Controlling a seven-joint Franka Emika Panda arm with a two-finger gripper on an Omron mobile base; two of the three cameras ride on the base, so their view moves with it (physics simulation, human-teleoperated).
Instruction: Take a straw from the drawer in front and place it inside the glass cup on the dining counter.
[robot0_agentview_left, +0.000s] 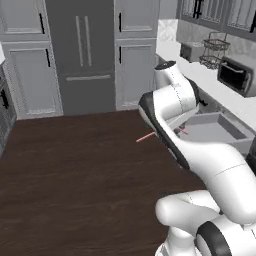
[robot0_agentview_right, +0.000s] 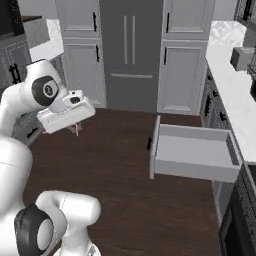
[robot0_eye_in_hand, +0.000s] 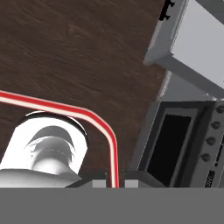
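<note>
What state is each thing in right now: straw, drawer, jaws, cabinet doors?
Straw: out of the drawer, held at the jaws, bent, over the wood floor.
Drawer: pulled fully open, inside looks bare.
Gripper: jaws shut on the straw.
Tall cabinet doors: shut.
Oven: door shut.
</note>
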